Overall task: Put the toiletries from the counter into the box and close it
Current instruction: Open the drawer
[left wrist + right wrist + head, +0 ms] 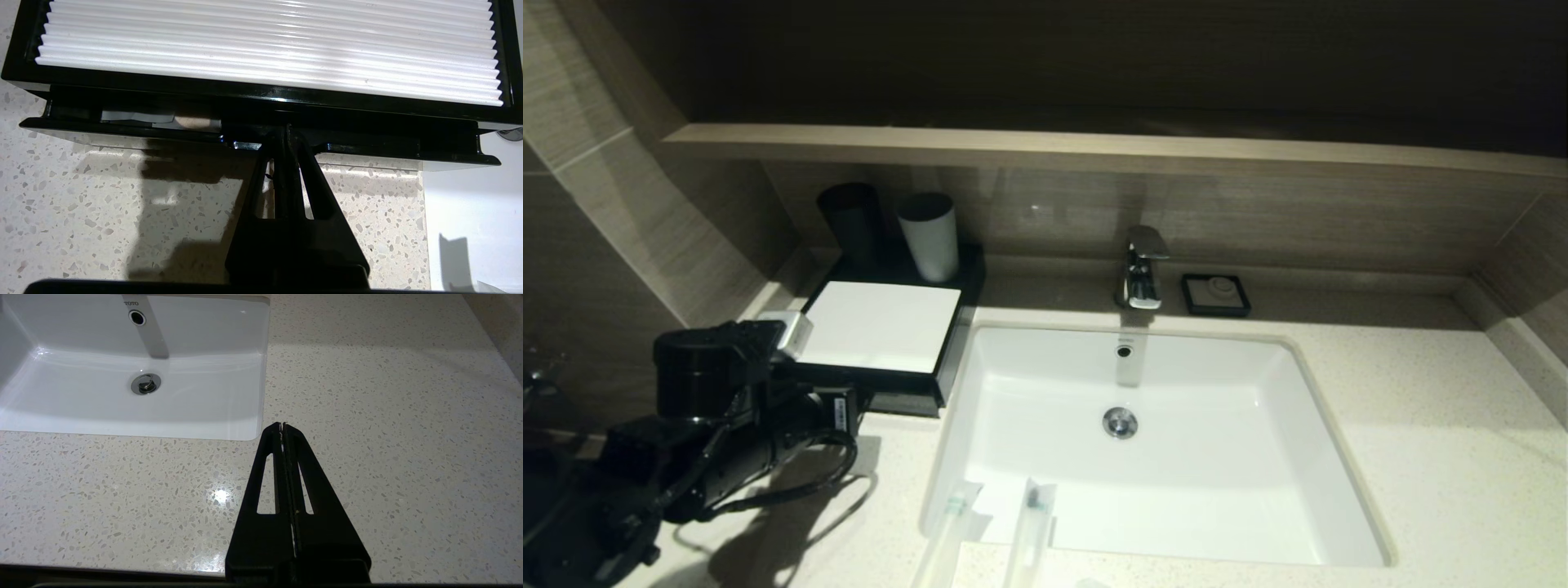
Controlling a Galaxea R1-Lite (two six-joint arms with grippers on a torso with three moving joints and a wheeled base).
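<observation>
The black box [880, 327] with its white top panel sits on the counter [1421, 457], left of the basin. In the left wrist view its drawer front [367, 149] stands a little out from the body, and pale wrapped things show in the gap [139, 118]. My left gripper [288, 130] is shut, its tips pressed together at the notch in the middle of the drawer front. Two toiletries packets [947, 523] [1033, 523] lie across the basin's near edge. My right gripper [282, 424] is shut and holds nothing, above bare counter [388, 416] by the basin's near right corner.
A black cup [849, 220] and a white cup [929, 237] stand behind the box. The faucet [1142, 269] and a small black soap dish [1216, 294] are behind the basin [1258, 457]. A wooden ledge [1094, 151] runs above. My left arm [727, 416] fills the near left.
</observation>
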